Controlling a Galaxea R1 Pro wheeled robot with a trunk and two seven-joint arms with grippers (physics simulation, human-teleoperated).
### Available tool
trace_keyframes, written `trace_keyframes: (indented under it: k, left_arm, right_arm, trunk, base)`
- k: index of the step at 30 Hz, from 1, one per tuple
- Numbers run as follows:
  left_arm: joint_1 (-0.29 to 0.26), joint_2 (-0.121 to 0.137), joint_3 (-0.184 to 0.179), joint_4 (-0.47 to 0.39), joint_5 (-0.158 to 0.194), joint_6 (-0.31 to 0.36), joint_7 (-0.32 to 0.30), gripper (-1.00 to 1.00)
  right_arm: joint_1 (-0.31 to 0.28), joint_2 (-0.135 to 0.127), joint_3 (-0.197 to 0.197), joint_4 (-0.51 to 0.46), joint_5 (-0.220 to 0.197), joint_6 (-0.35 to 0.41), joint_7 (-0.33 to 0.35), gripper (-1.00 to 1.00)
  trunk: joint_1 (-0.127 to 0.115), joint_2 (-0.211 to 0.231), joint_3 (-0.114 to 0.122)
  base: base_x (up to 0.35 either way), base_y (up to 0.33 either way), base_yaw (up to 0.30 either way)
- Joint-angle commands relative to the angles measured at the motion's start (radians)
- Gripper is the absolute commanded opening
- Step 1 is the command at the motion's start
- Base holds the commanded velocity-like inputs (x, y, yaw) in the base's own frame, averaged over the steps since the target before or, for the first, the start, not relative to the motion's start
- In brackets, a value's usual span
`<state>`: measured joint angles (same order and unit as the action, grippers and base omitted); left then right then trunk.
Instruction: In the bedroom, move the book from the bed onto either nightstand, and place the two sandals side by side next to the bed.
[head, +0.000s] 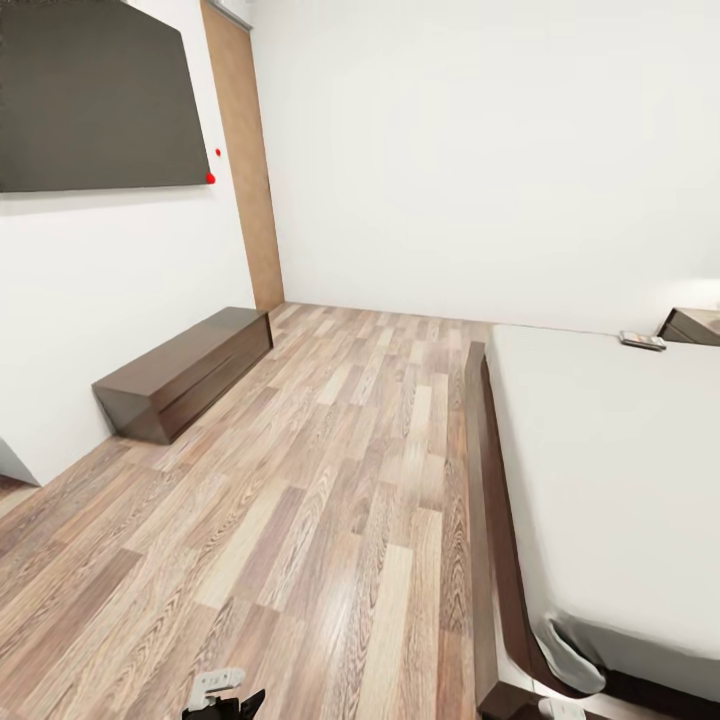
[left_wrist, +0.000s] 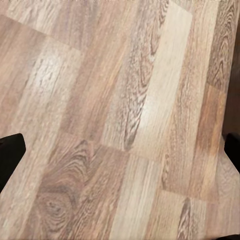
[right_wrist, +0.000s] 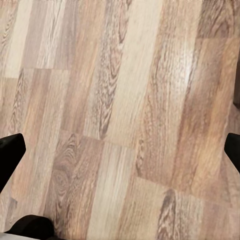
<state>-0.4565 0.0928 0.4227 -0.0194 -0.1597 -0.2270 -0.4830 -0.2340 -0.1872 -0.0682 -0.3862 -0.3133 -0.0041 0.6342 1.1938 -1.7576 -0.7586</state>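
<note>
The bed (head: 610, 470), with its dark brown frame and pale mattress, runs along the right of the head view. At its far corner lies the book (head: 641, 340), small and thin. Just beyond it stands a dark brown nightstand (head: 692, 326), cut by the picture's edge. The two sandals are out of view. My left gripper (left_wrist: 120, 155) is open, its black fingertips (left_wrist: 11, 152) wide apart over bare floor planks. My right gripper (right_wrist: 120, 152) is open too, fingertips (right_wrist: 10, 152) at the picture's sides, nothing between them.
A long low dark-brown bench (head: 185, 370) stands against the left wall under a dark wall screen (head: 95, 95). A tall wooden panel (head: 245, 160) fills the far left corner. The wood-plank floor (head: 330, 480) stretches between bench and bed. Arm parts (head: 225, 692) show at the bottom edge.
</note>
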Motion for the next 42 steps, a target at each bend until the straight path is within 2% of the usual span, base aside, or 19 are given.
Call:
trace_keyframes:
  k: [1,11,21,42]
  left_arm:
    - [-0.001,0.000,0.008,0.001,-0.011,-0.005,-0.002,1.00]
    - [-0.001,0.001,0.008,0.001,-0.011,-0.005,-0.002,1.00]
    - [-0.001,0.001,0.008,0.001,-0.011,-0.005,-0.002,1.00]
    - [-0.001,-0.001,0.008,0.001,-0.011,-0.005,-0.002,1.00]
  right_arm:
    - [-0.001,0.000,-0.002,0.001,-0.004,0.000,0.005,1.00]
    - [-0.001,0.000,-0.002,0.001,-0.003,0.000,0.006,1.00]
    - [-0.001,0.000,-0.002,-0.002,-0.003,0.001,0.014,1.00]
    - [-0.001,0.000,-0.002,-0.003,-0.003,0.001,0.013,1.00]
  trunk:
    - [0.000,0.000,0.001]
    - [0.000,0.000,0.016]
    - [0.000,0.000,0.018]
    - [0.000,0.000,0.020]
  base:
    - [0.000,0.000,0.000]
    - [0.000,0.000,0.000]
    - [0.000,0.000,0.025]
    - [0.000,0.000,0.267]
